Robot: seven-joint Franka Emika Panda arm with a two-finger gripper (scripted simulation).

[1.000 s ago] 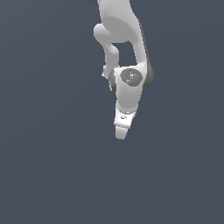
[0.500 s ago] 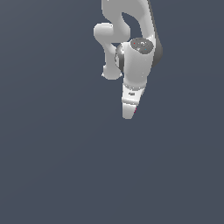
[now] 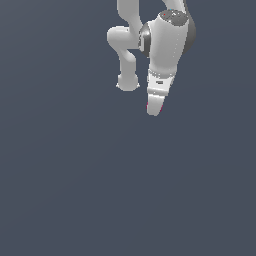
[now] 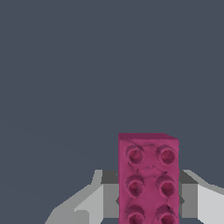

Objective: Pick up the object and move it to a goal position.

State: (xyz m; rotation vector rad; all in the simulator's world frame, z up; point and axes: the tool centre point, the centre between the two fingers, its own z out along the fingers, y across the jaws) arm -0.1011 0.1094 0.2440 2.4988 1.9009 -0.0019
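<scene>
The arm [image 3: 165,45] comes in from the top edge of the exterior view, hanging over plain dark grey ground, with no surface edges to go by. The claw [image 3: 154,109] points down and looks lifted clear of that ground, tilted a bit toward the exterior view's left. It's clamped on the brick [image 4: 148,179], fingers [image 4: 98,197] pressed against both long sides. From the wrist view the brick's long axis runs straight out from the claw, studs facing the camera in two rows. In the exterior view only a sliver of pink [image 3: 147,106] shows at the fingertip.
</scene>
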